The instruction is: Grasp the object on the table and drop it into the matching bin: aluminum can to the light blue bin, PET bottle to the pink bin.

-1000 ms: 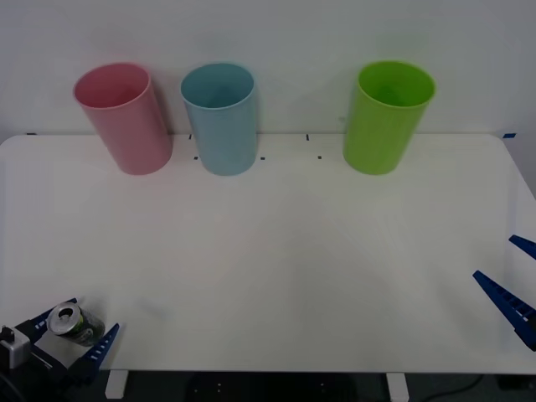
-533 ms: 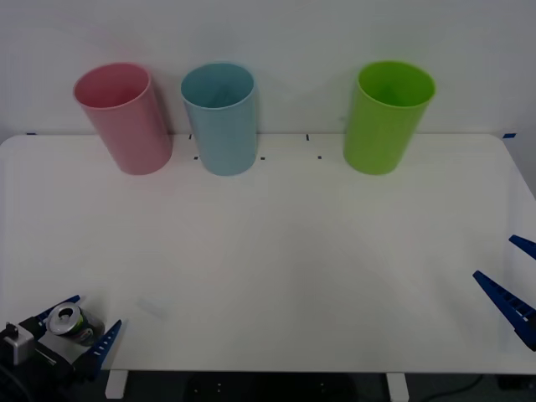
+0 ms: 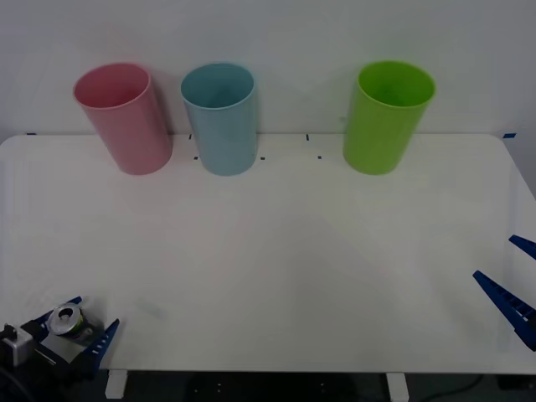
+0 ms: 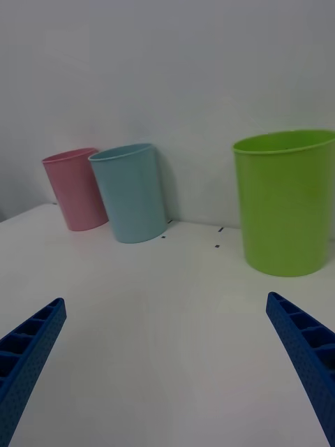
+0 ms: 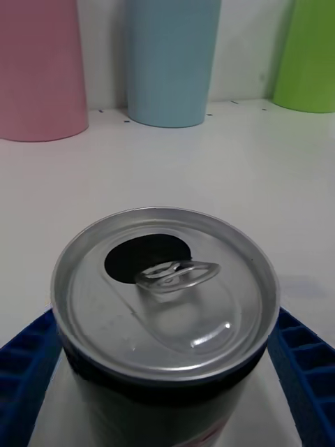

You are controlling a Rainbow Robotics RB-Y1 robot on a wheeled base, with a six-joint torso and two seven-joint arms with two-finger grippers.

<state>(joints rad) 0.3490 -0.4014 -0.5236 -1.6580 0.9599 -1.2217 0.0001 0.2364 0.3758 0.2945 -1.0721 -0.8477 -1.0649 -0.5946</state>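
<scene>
From the front, the table (image 3: 285,251) is a wide, smooth white slab with rounded corners and a few small black marks near its far edge. Three tall, plain, slightly tapered plastic bins stand along that far edge: the pink bin (image 3: 124,117) on the left, the light blue bin (image 3: 220,117) just beside it, and a lime green bin (image 3: 386,115) well apart to the right. The can (image 3: 67,321) sits at the near left corner of the table, its round silver top facing up, between the blue ribbed fingers of the left gripper (image 3: 74,328), which are closing around it. The right gripper (image 3: 515,280) hangs at the right edge of the table, its two blue fingers spread apart.

In the right wrist view, the right gripper's ribbed blue fingers (image 4: 31,349) stand wide apart, with bare white tabletop between them.

In the left wrist view, the can (image 5: 167,328) is close up: a shiny aluminium lid with raised rim, a dark oval opening and a bent-back pull tab above a dark body. The blue fingers (image 5: 300,377) flank it on both sides.
</scene>
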